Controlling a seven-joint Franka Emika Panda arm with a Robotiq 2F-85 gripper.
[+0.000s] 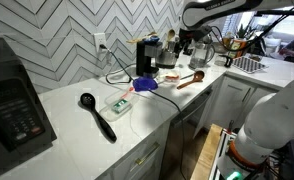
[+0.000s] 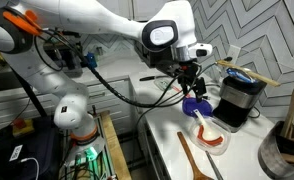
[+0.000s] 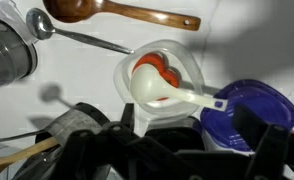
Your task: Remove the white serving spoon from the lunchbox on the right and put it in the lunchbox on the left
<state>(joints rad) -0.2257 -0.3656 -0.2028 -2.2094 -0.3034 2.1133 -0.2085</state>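
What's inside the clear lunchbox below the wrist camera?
The white serving spoon lies with its bowl in the clear lunchbox, handle out over the rim, partly covering a red-orange item. Whatever sits under the spoon bowl is hidden.

No word, label, brand or number is readable in any view. In an exterior view, the button panel (image 1: 18, 117) on a black appliance carries small pale markings, but they are too small and blurred to read.
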